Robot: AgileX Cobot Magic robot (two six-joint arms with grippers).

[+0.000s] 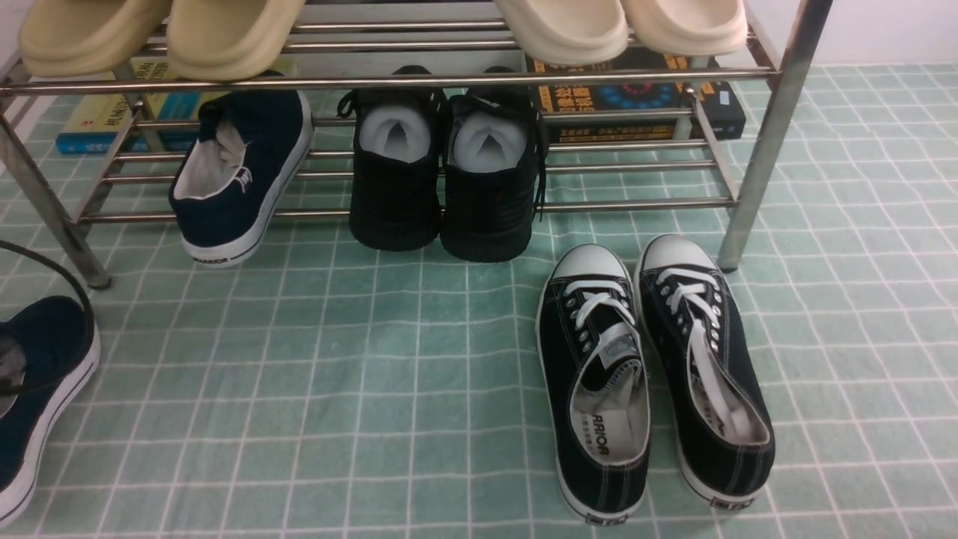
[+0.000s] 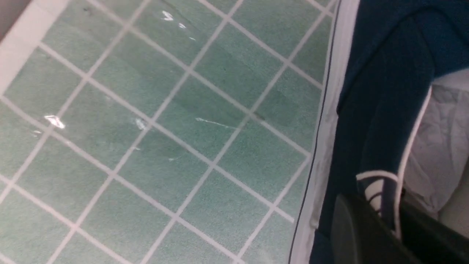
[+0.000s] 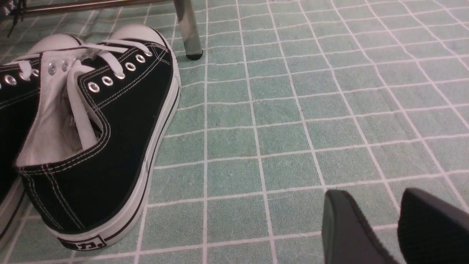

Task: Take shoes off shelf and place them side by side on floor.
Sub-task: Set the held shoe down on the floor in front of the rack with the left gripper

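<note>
Nearest you, at 8 o'clock in the front view, the near navy shoe [image 1: 37,389] lies against the frame's left edge, toe pointing away, with a black cable [image 1: 75,299] looping over it. Your left gripper [image 2: 388,223] is clamped on its heel collar, one finger [image 2: 351,231] outside and the other inside against the white lining. Whether its sole rests on the floor [image 1: 337,389] I cannot tell.

Your right gripper [image 3: 383,227] hangs low over bare tiles, fingers [image 3: 344,227] apart with nothing between them.

From 6 to 7 o'clock you have a wide stretch of bare floor. Its right edge is the black lace-up sneakers [image 1: 651,374] at 4 o'clock, side by side with their toes toward the shelf [image 1: 449,78].

Farther off, the shelf's right front leg stands at 2 o'clock, just beside the lace-up toe caps. The all-black shoes [image 1: 441,195] sit at 12 o'clock, heels overhanging the lower front bar.

The far navy shoe [image 1: 239,172] is at 10 o'clock on the lower tier, tilted, heel jutting past the front bar. The shelf's left front leg stands at 9 o'clock, between the two navy shoes.
</note>
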